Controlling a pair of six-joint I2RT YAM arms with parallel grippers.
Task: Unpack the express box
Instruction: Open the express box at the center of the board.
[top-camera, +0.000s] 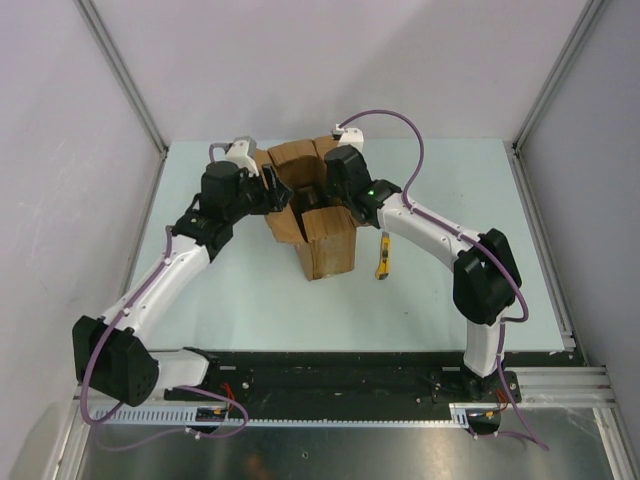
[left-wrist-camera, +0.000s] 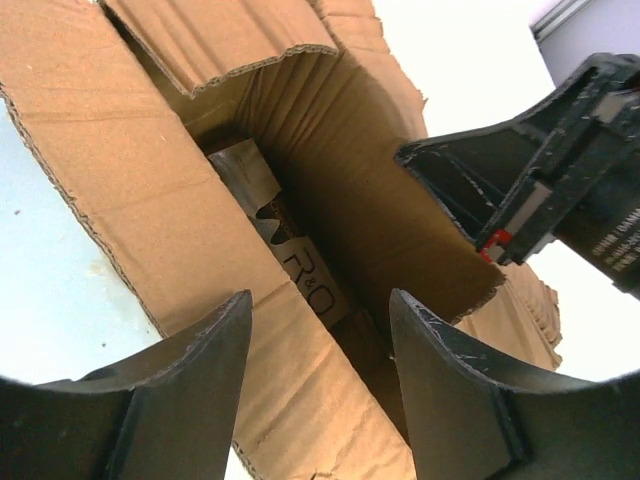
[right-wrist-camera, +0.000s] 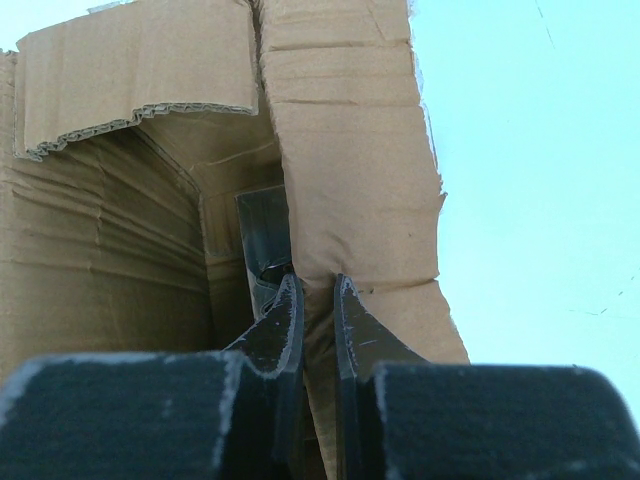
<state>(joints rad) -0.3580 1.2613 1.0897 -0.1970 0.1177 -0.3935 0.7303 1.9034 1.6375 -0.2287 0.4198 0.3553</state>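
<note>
- The left gripper (top-camera: 272, 192) is hovering half open, empty, over the left rim of the large brown cardboard express box (top-camera: 325, 245).
- The box is sitting open near the pale desk's (top-camera: 450, 190) far edge, midway across.
- The right gripper (right-wrist-camera: 318, 290) is clamping one box flap.

The pale green table (top-camera: 200, 290) carries the opened express box (top-camera: 325, 245), a yellow utility knife (top-camera: 383, 258) near it.
</note>
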